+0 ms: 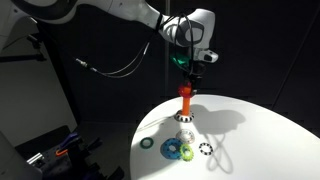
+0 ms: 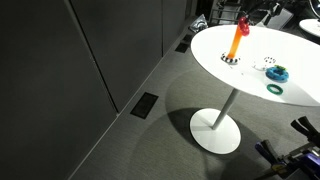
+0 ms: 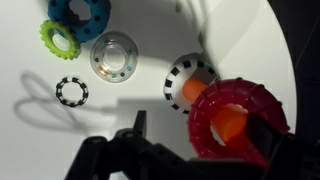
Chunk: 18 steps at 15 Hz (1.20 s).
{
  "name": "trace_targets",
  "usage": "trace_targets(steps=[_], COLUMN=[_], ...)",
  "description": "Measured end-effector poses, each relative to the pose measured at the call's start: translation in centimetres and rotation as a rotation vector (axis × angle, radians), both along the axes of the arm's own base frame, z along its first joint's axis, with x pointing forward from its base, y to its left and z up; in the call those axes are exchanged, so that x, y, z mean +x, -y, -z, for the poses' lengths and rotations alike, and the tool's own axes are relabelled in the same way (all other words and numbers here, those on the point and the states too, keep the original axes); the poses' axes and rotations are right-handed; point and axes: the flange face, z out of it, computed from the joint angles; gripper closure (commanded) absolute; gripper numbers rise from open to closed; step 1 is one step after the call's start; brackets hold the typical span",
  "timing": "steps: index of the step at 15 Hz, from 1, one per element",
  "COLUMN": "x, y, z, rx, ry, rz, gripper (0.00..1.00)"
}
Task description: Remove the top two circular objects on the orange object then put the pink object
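Step in hand: you are seating the pink ring (image 3: 240, 120) on the orange peg (image 1: 185, 100), judging by how they line up

Where the ring is: at the very top of the peg, with the orange tip showing through its centre hole in the wrist view; it sits high above the black-and-white striped collar (image 3: 186, 80) at the peg's foot

Pincer: the gripper (image 1: 189, 78) hangs right over the peg top, one finger (image 3: 268, 140) overlapping the ring's rim; the jaws are fully open, so it does not clamp the ring

Already off the peg: the black-and-white gear ring (image 3: 72, 92) lies flat on the table (image 1: 250, 130), well apart from the peg, near the clear disc (image 3: 115, 57), the lime gear ring (image 3: 60, 40) and the blue ring (image 3: 78, 12)

Alignment: the orange tip looks slightly off-centre in the hole; centre the hole over the peg before you go lower, so the inner rim does not catch

Descent: come straight down along the peg's axis and keep the ring level; a tilted ring is likely to bind on the shaft

Release: the jaws are already spread, so the ring is free of their grip

Risk: the peg is slim on a small base, so any sideways push may tip it

Withdrawal: lift straight up, clear of the peg top, before you move sideways
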Motion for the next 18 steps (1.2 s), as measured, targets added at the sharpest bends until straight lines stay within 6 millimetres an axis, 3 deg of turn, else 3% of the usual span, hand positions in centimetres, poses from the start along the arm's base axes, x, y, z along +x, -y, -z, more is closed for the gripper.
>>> trace_targets(steps=[10, 18], x=[1.1, 1.3], y=[-0.6, 0.5], z=[-0.6, -0.7], rx=[-0.012, -0.05], ry=[0.022, 0.022], rz=[0.005, 0.03], gripper=[0.0, 0.0])
